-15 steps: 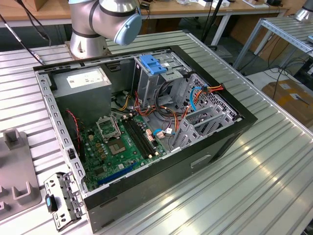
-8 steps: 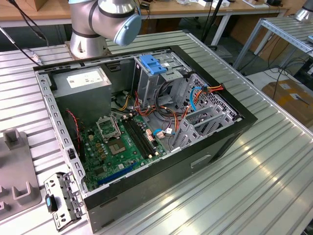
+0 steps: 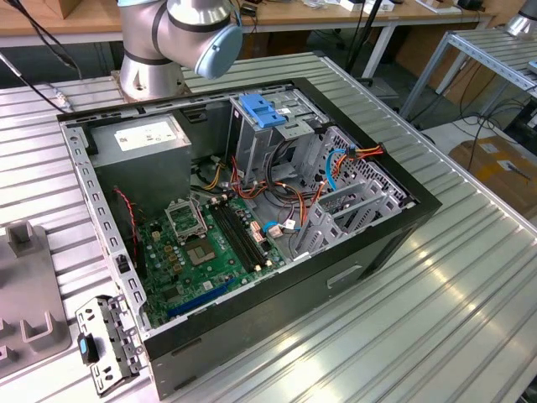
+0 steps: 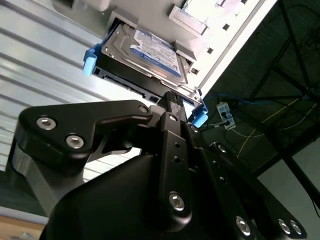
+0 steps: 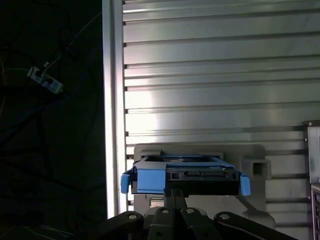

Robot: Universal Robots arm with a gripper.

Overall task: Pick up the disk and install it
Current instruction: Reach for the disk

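Disk (image 5: 200, 176) seated upright in grey holder (image 5: 252, 160) on ribbed worktop (image 5: 200, 75), edge exposed, judged presented for pickup; fingers of gripper (image 5: 175, 192) are seen closed together, tips against that edge.

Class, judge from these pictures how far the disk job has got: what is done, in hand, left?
Done: the hand is at one end of the disk. In hand: the pickup; the disk stands in its grey holder, not lifted. Left: lifting it and installing it in the open computer case.
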